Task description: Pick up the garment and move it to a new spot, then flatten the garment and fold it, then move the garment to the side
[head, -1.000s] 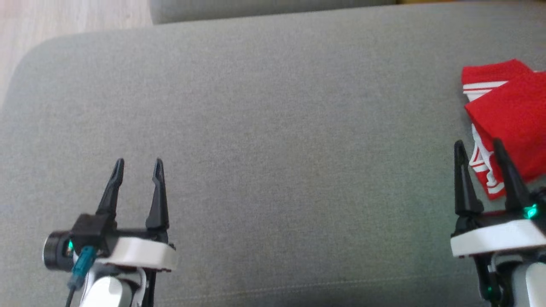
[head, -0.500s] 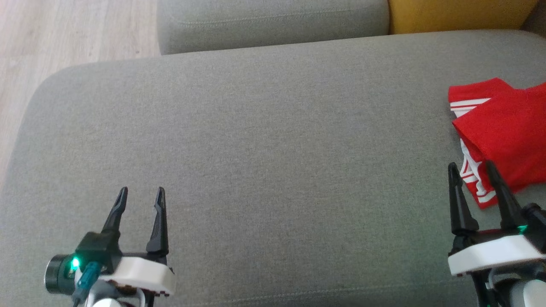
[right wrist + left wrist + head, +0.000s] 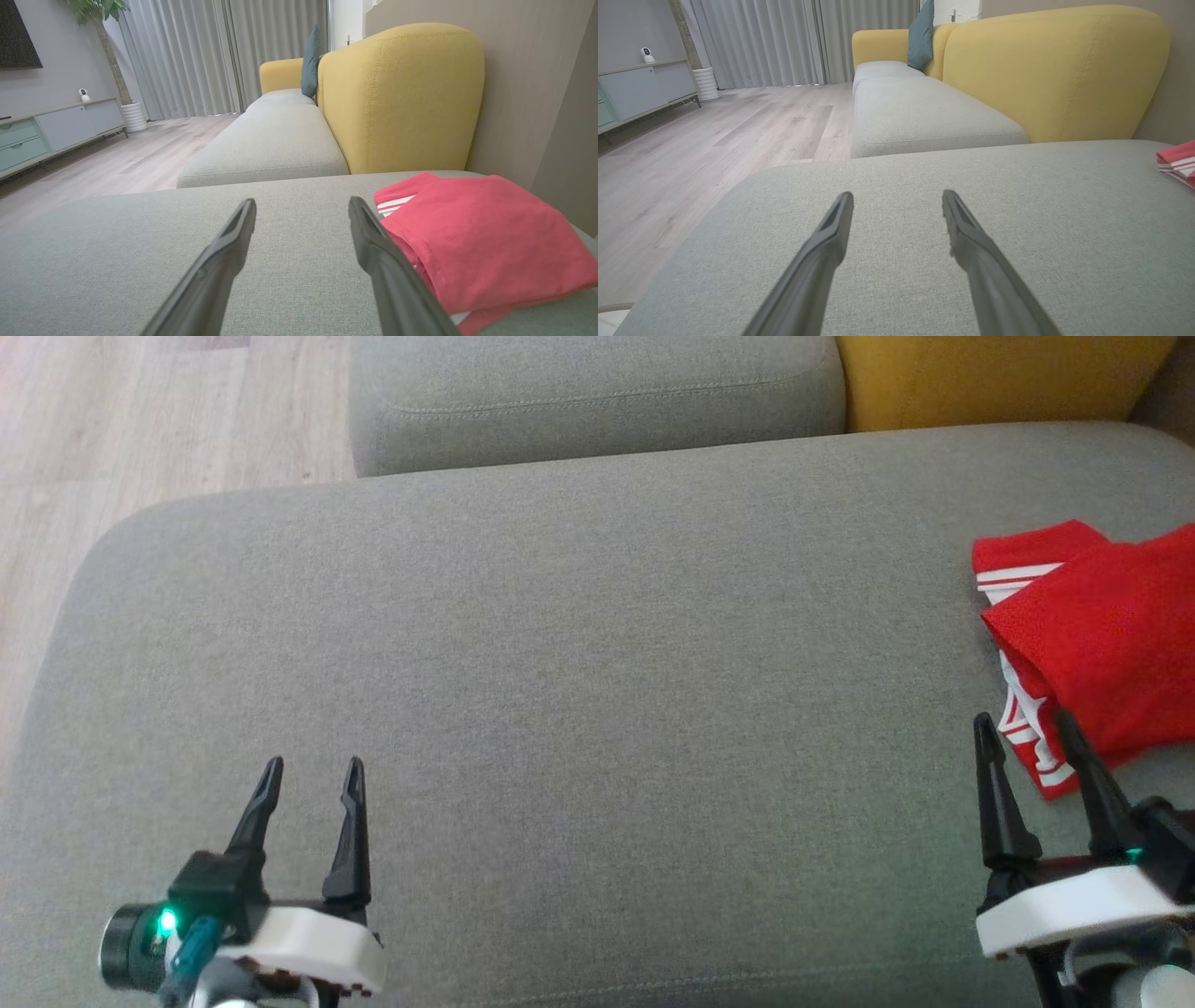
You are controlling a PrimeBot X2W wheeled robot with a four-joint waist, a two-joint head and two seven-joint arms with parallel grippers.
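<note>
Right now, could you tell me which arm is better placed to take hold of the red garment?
The right. The open right gripper sits just beside the red garment, while the open left gripper is far across the grey cushion.

Legible text, brands, numbers: none.
Item: red garment (image 3: 1106, 644), right edge of the head view. It bears white stripes (image 3: 1013, 581) at the upper left corner and a white printed mark (image 3: 1025, 733) on the lower fold. The mark is partly covered and too small to read.
</note>
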